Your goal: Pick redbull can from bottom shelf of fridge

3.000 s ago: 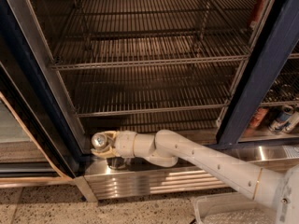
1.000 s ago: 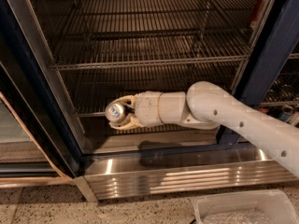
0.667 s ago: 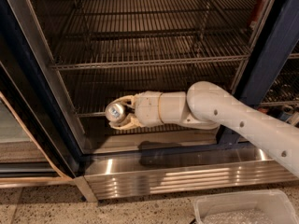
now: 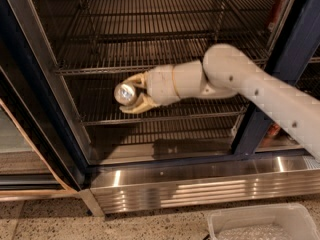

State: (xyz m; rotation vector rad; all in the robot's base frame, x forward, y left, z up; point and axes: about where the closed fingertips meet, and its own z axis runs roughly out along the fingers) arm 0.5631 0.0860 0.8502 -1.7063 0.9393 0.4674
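Lifted — end effector (image 4: pixel 128 94) in fridge (image 4: pixel 296 49) clasps redbull can (image 4: pixel 125 92) | shiny silver top

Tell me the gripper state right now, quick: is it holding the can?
Gripper: shut on the can, held sideways at the open front of the fridge, left of centre.

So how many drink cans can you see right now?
1 for sure: the redbull can, gripped by the end effector in front of the fridge racks. Reddish shapes at the far right might be more; cannot tell.
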